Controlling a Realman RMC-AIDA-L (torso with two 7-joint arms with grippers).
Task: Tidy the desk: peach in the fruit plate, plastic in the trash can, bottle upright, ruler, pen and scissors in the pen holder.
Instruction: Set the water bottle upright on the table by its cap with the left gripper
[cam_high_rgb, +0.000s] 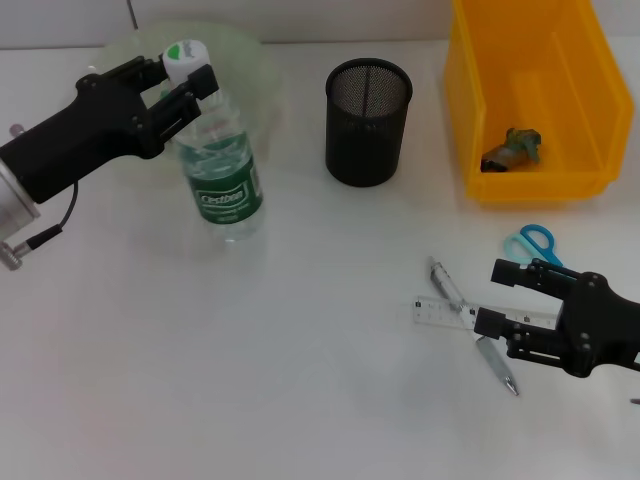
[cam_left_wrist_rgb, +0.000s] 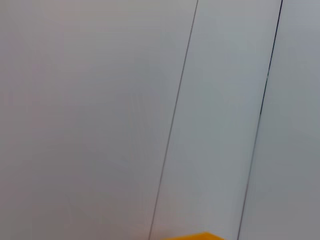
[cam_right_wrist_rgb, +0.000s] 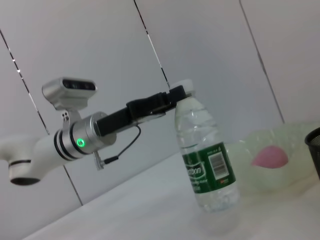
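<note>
The clear bottle with a green label stands upright on the white desk, and my left gripper is shut on its white cap. The right wrist view shows the same bottle and the pink peach in the pale green fruit plate. That plate lies behind the bottle. The black mesh pen holder stands mid-desk. Crumpled plastic lies in the yellow trash bin. My right gripper is open over the clear ruler, beside the pen and the blue-handled scissors.
The ruler and pen cross each other at the front right of the desk. The left wrist view shows only grey wall panels and a corner of the yellow bin. The pen holder's edge sits beside the plate.
</note>
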